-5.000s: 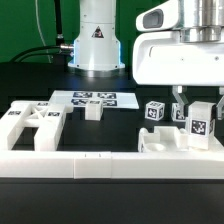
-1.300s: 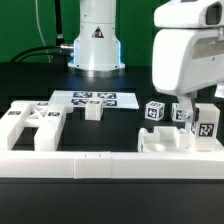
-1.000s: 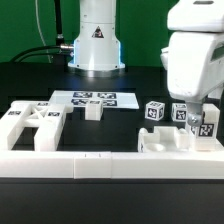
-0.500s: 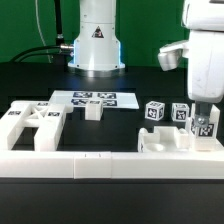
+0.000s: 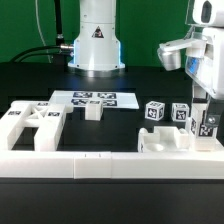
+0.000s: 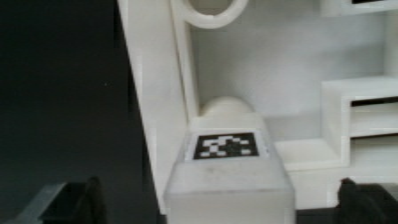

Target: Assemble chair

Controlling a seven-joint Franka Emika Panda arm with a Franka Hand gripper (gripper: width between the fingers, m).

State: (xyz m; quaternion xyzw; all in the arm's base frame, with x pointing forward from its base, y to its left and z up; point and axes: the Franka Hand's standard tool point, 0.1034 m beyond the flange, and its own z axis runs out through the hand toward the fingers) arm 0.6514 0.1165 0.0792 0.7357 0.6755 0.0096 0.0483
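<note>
Straddles, with the pincer (image 6: 217, 203) spread wide and empty, the tagged leg block (image 6: 222, 150) standing at the exterior view's right of the desk (image 5: 60, 192); seems light, stiff, slick plastic, best pinched across flat sides.

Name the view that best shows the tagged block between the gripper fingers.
Wrist view: the tagged block fills the frame's middle, its tag facing the camera. The exterior view shows it only small, at that view's far right.
</note>
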